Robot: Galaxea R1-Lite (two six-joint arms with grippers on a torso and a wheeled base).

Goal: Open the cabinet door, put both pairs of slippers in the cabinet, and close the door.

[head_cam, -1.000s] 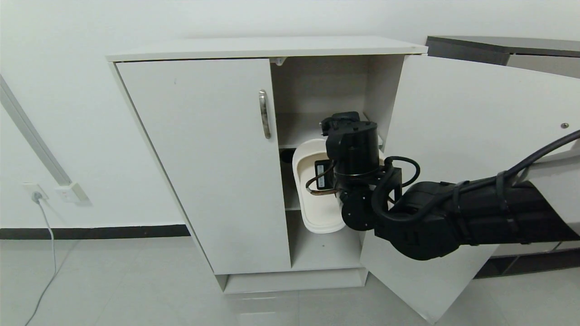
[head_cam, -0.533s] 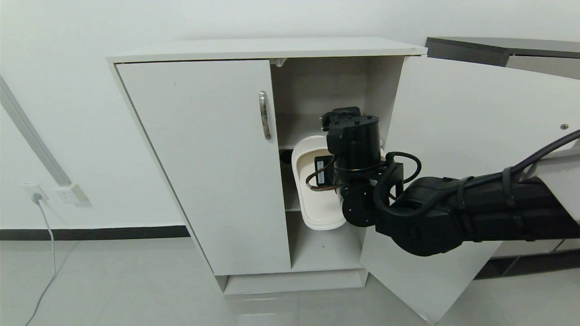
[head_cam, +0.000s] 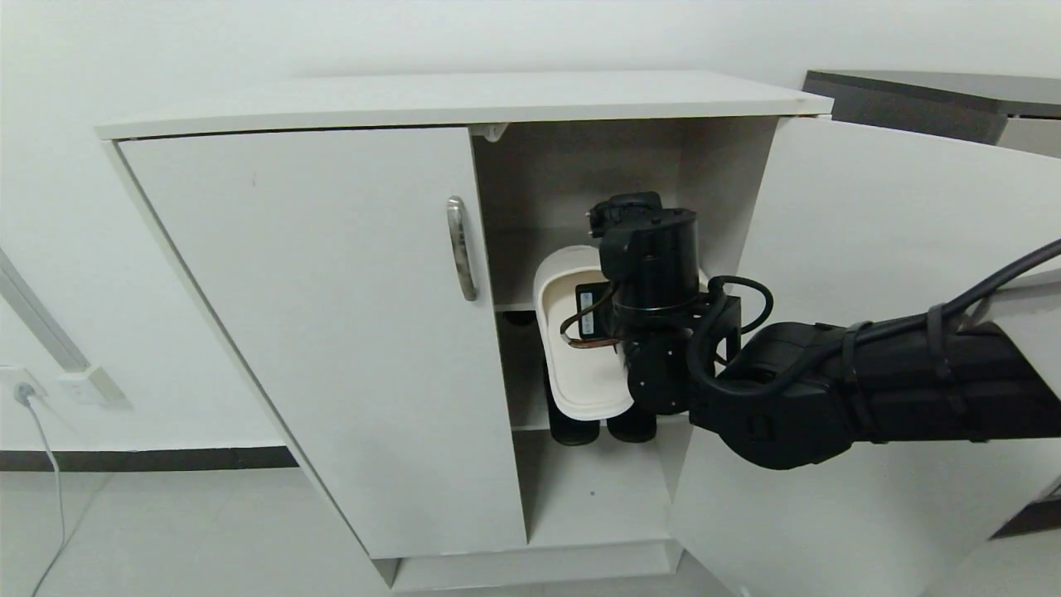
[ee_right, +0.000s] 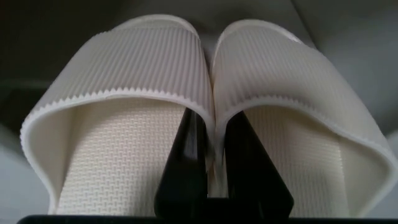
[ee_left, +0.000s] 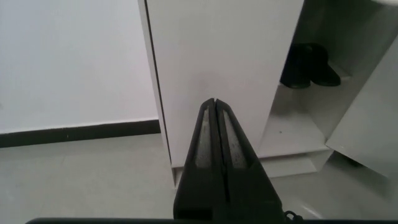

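Note:
The white cabinet (head_cam: 464,91) has its left door (head_cam: 331,332) closed and its right door (head_cam: 870,249) swung wide. In the opening my right arm holds a pair of white slippers (head_cam: 580,365), soles upright, in front of the middle compartment. My right gripper (ee_right: 211,155) is shut on the touching inner strap edges of the white slippers (ee_right: 130,74). A pair of black slippers (head_cam: 572,427) lies on the shelf below them, also seen as black slippers (ee_left: 309,65). My left gripper (ee_left: 214,109) is shut and empty, low before the closed left door (ee_left: 217,43).
The closed door carries a metal handle (head_cam: 461,247). A wall socket with a cable (head_cam: 21,390) is at the far left. Dark grey furniture (head_cam: 912,99) stands behind the open door. Pale floor tiles (ee_left: 93,174) lie in front of the cabinet.
The head camera has moved closer to the cabinet, bringing the black slippers into sight. The right arm has lifted the white slippers slightly relative to the shelves.

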